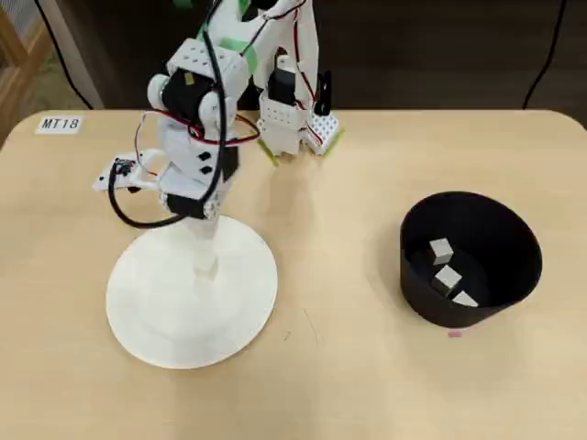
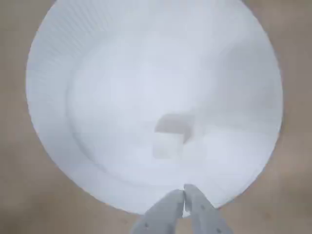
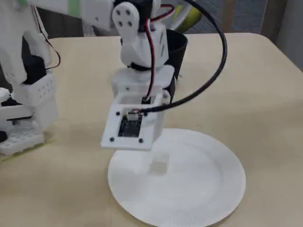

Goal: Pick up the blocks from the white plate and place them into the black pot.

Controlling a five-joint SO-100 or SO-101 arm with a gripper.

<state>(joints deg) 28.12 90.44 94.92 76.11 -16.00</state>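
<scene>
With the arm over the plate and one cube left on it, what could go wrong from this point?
1. In the wrist view the gripper looks shut above the last block; unless it opens before descending, the fingertips could knock the block across the white plate instead of straddling it.
2. The block is near-white on white, so misjudging its position seems likely.
3. Three blocks already lie in the black pot; a low carry could clip its tall wall.
</scene>
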